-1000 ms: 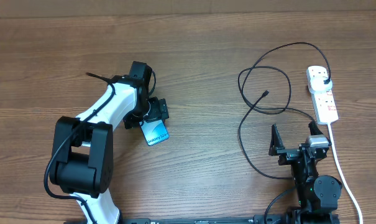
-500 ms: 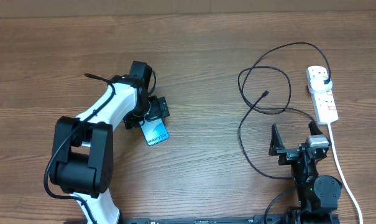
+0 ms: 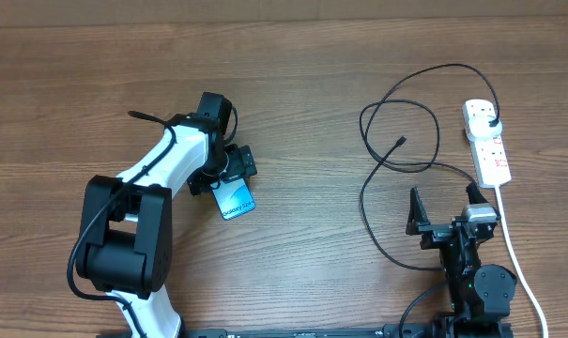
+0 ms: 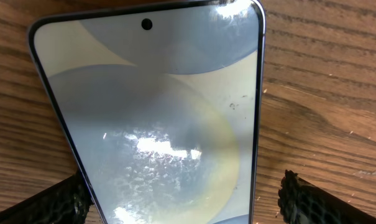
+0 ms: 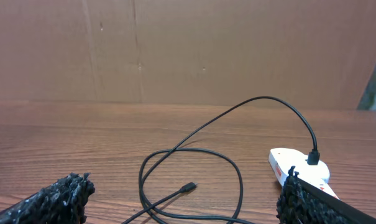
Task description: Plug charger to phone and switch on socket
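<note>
- Counter (image 3: 293,75): brown wood-grain surface that fills the overhead frame.
- Phone (image 3: 235,200): lies flat left of centre in the overhead frame, screen up. The screen is light blue with small dark text at its lower short end. It fills the left wrist frame, with a punch-hole lens near the top edge.
- Left tool (image 3: 224,176): set over the phone's upper short end, released, gripping nothing. Its fingers (image 4: 312,202) sit in the lower corners of the wrist frame, one on each side of the phone. The right-hand one has bare wood between it and the phone's edge. The left-hand one is close against the edge; contact cannot be told.
- Charger (image 3: 362,199): thin black cable in loose loops across the right half of the overhead frame.
- Connector tip (image 3: 400,142): lies loose on the counter inside the upper loop, well apart from the phone.
- Plug (image 3: 491,122): seated in the uppermost outlet of the socket.
- Socket (image 3: 487,141): white strip at the upper right of the overhead frame, with red marks. The switch position is too small to read.
- White cord (image 3: 514,246): runs from the socket's lower end down to the lower right.
- Right tool (image 3: 444,208): lower right of the overhead frame, released and empty, fingers (image 5: 57,199) spread wide. A loop of the charger passes just beside it.
- Cardboard wall (image 5: 175,50): plain brown, behind the counter in the right wrist frame.
</note>
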